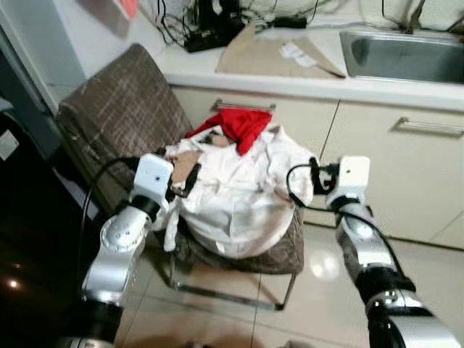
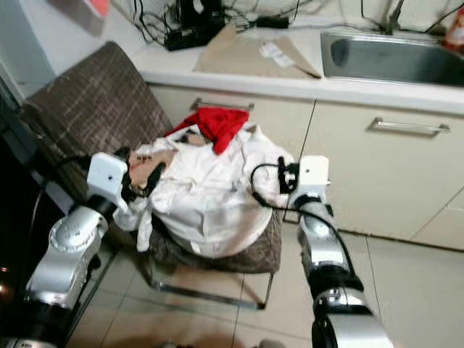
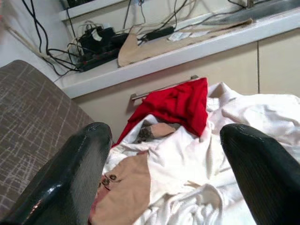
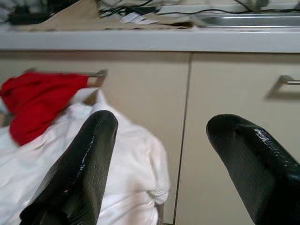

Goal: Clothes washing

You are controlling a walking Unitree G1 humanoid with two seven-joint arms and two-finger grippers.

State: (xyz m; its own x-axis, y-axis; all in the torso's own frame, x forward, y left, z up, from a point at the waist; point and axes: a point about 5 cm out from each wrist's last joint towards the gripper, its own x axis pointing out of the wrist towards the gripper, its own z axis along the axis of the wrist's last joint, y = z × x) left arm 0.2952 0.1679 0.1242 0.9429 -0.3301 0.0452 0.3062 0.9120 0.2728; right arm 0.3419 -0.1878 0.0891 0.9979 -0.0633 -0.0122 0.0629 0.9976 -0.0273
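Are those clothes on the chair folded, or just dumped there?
Dumped. The white clothes lie in a crumpled, bunched heap on the chair, with a red garment thrown loosely on top.

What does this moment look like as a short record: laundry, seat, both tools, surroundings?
laundry: heap of white clothes with a red garment on top and a tan piece near the left side
seat: brown chair, pile on its cushion
left tool: open, at the pile's left edge
right tool: open, beside the pile's right edge
surroundings: counter with sink, cabinet handles
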